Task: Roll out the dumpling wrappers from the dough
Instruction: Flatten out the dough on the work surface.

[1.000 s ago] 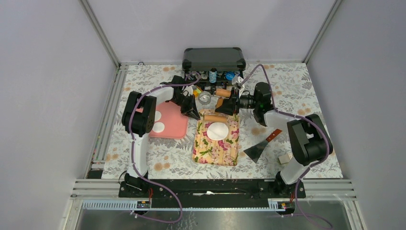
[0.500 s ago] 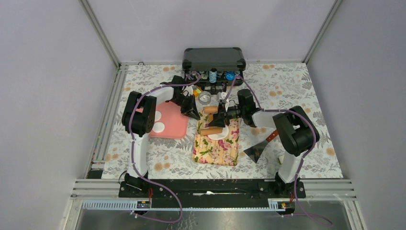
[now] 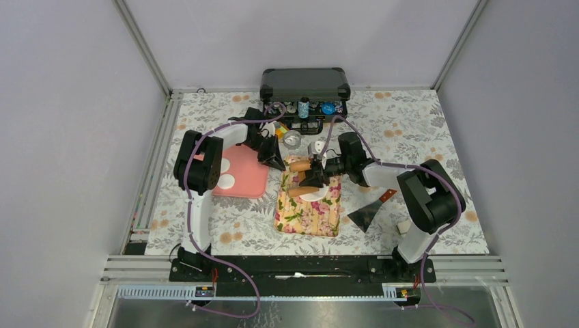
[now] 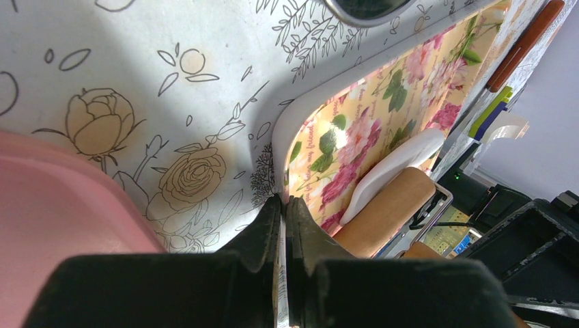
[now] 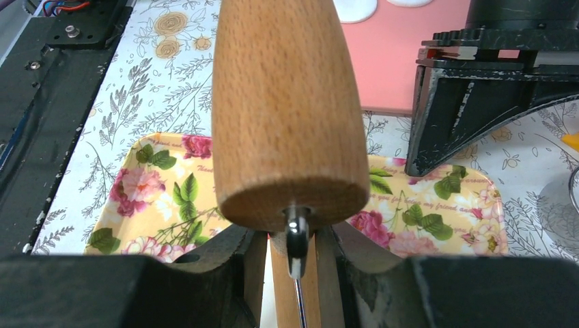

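A flat white disc of dough [image 3: 316, 196] [image 4: 394, 172] lies on the flowered tray [image 3: 307, 217]. A wooden rolling pin [image 3: 304, 191] [image 5: 287, 102] rests across it. My right gripper [image 3: 315, 171] [image 5: 293, 254] is shut on the pin's wooden handle. My left gripper [image 3: 276, 162] [image 4: 284, 202] is shut on the far left corner of the flowered tray's rim [image 4: 292, 130]. Two dumpling wrappers [image 3: 224, 165] [image 3: 227, 181] lie on the pink tray [image 3: 247, 174], left of the flowered tray. Part of the disc is hidden under the roller.
A black toolbox [image 3: 305, 85] with bottles stands open at the back. A round silver tin [image 3: 292, 139] sits just behind the trays. A scraper [image 3: 365, 214] with a red handle and a small white block [image 3: 405, 225] lie at the right.
My right gripper has brought the rolling pin from the flowered tray's far edge toward the near side, onto the dough disc. The left gripper has stayed put on the tray's rim.
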